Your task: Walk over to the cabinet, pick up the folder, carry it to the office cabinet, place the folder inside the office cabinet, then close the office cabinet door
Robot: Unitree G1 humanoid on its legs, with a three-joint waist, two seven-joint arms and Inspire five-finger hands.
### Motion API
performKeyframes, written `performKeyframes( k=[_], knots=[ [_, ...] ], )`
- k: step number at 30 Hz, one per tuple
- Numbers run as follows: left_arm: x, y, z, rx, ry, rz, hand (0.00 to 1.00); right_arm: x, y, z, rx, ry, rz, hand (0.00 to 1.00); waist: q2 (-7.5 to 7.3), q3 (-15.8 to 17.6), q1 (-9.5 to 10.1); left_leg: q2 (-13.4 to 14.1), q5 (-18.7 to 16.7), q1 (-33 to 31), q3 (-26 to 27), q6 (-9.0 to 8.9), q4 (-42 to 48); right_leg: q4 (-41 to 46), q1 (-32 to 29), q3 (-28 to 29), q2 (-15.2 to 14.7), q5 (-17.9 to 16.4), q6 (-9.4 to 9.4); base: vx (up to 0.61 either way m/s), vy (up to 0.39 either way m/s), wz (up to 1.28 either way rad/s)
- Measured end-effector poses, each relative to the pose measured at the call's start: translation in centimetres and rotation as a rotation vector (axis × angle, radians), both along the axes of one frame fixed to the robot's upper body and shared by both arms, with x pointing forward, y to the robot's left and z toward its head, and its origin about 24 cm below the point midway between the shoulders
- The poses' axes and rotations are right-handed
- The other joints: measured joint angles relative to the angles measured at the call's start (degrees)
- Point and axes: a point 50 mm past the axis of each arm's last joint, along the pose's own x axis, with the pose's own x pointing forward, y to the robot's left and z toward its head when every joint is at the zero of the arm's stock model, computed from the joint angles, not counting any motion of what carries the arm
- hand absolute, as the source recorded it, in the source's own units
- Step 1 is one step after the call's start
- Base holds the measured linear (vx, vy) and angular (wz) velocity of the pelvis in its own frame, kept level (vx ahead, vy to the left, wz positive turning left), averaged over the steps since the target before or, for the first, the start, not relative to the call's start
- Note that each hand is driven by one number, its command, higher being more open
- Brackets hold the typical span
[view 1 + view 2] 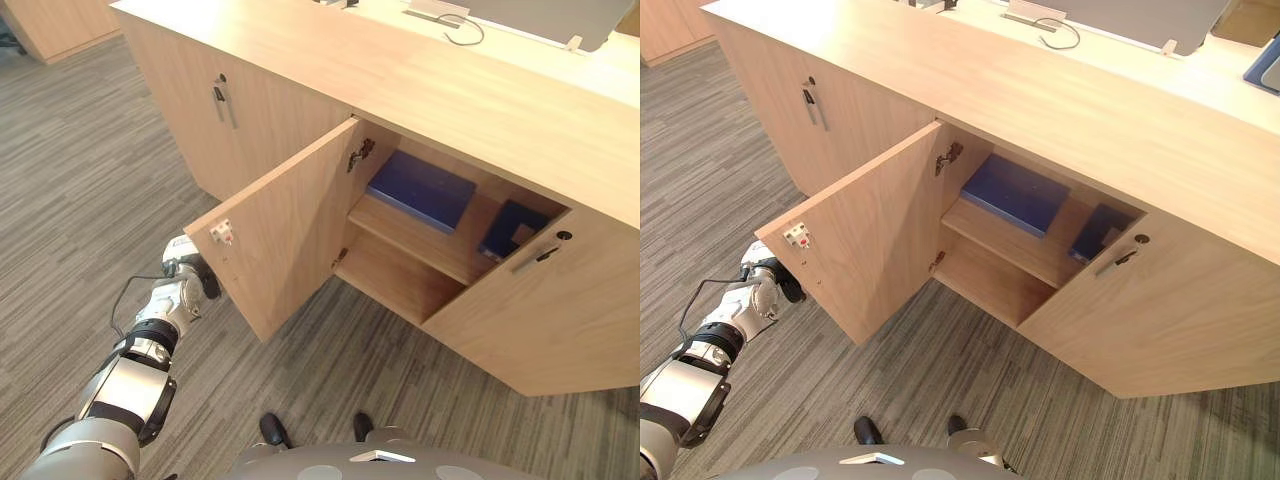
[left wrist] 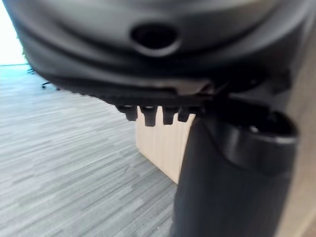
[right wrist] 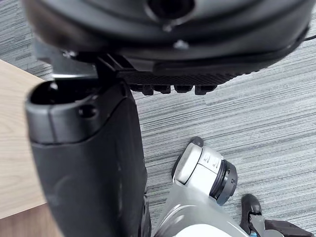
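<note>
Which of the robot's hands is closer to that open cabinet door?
Left. The left hand is by the outer face of the open door, near its free edge; the right hand hangs over the carpet beside a wooden panel.

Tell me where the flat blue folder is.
Left eye view: the folder lies on the open cabinet's upper shelf, left side, beside another blue item.

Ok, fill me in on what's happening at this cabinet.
The robot stands at the office cabinet, whose left door is swung wide open. A blue folder already lies flat on the upper shelf inside. The left robot hand is low at the outer face of that door, near its free edge, probably to push it shut. The right robot hand hangs idle over the carpet.
</note>
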Motion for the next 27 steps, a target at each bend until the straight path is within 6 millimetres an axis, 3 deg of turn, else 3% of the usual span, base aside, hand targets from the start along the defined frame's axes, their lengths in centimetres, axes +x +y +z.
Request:
performKeyframes(
  k=[2, 4, 7, 10, 14, 16, 18, 20, 23, 27],
  knots=[
    [0.3, -1.4, 0.4, 0.137, 0.011, -0.173, 1.0, 0.2, -0.1, 0.0, -0.005, -0.003, 0.018, 1.0, -0.02, 0.08, -0.1, -0.04, -0.12, -0.04, 0.48, -0.07, -0.01, 0.07, -0.36, 0.35, -0.1, 0.1, -0.04, 0.0, 0.012, -0.11],
    [0.1, -4.3, 0.6, 0.222, 0.002, -0.427, 1.0, 0.3, -0.6, 0.1, -0.022, -0.004, 0.058, 1.0, 0.04, 0.11, -0.13, -0.33, -0.59, -0.07, 0.62, -0.59, -0.02, 0.24, -0.57, 0.4, -0.36, 0.12, -0.03, 0.0, 0.007, -0.03],
    [-1.2, -9.4, -0.3, 0.225, 0.019, -0.723, 1.0, 1.4, -1.3, 0.2, -0.046, -0.009, 0.127, 1.0, 0.15, 0.19, -0.94, -0.98, -0.81, -0.06, 0.57, -0.56, -0.03, 0.37, -0.62, 0.17, -1.13, 0.15, 0.05, -0.01, 0.036, 0.01],
    [-2.4, -12.3, -1.0, 0.203, 0.03, -0.845, 1.0, 2.6, -1.7, 0.2, -0.065, -0.019, 0.205, 1.0, 0.25, 0.45, -1.87, -1.53, -0.83, -0.07, 0.41, -0.55, -0.03, 0.3, -0.61, -0.17, -1.96, 0.07, 0.15, -0.01, 0.028, 0.02],
    [-7.1, -18.3, -3.6, 0.079, 0.158, -1.136, 1.0, 4.2, -2.7, 0.5, -0.108, -0.013, 0.432, 1.0, 0.31, 0.46, -2.61, -2.56, -0.87, 0.12, -0.34, 0.34, -0.03, -0.18, 0.02, -0.85, -2.96, -0.21, 0.59, 0.0, 0.038, 0.09],
    [-12.5, -22.2, -6.3, -0.041, 0.318, -1.307, 1.0, 5.3, -3.0, 0.7, -0.119, -0.018, 0.584, 1.0, -0.08, 0.72, -3.49, -3.25, -1.08, 0.81, -1.12, 0.57, -0.02, -0.27, 1.31, -1.71, -3.39, -0.41, 0.91, 0.04, 0.028, 0.19],
    [-16.2, -24.2, -7.4, -0.134, 0.417, -1.393, 1.0, 5.8, -2.7, 0.7, -0.11, -0.021, 0.675, 1.0, -0.71, 0.96, -3.45, -3.44, -1.26, 1.55, -1.54, 0.78, -0.02, -0.37, 2.31, -2.15, -3.57, -0.65, 1.01, 0.04, 0.018, 0.11],
    [-17.7, -25.2, -7.7, -0.216, 0.472, -1.389, 1.0, 6.4, -3.0, 0.8, -0.127, -0.018, 0.793, 1.0, -0.95, 1.03, -2.96, -3.66, -1.29, 1.85, -2.08, 0.83, -0.03, -0.52, 2.88, -2.81, -3.87, -0.89, 0.89, 0.0, 0.013, 0.15],
    [-17.4, -25.0, -8.0, -0.22, 0.499, -1.353, 1.0, 6.9, -3.6, 1.1, -0.147, -0.001, 0.953, 1.0, -0.67, 0.42, -2.24, -3.97, -1.39, 2.08, -2.87, 0.71, -0.04, -0.15, 3.32, -3.78, -4.09, -1.73, 0.28, -0.04, 0.016, 0.15],
    [-17.1, -24.2, -8.7, -0.202, 0.538, -1.294, 1.0, 7.1, -4.0, 1.2, -0.148, 0.021, 1.032, 1.0, -0.37, -0.01, -1.61, -4.28, -1.43, 2.04, -4.04, 0.85, -0.03, -0.17, 3.97, -5.07, -4.35, -2.04, 0.09, -0.02, 0.012, 0.18]
  ],
)
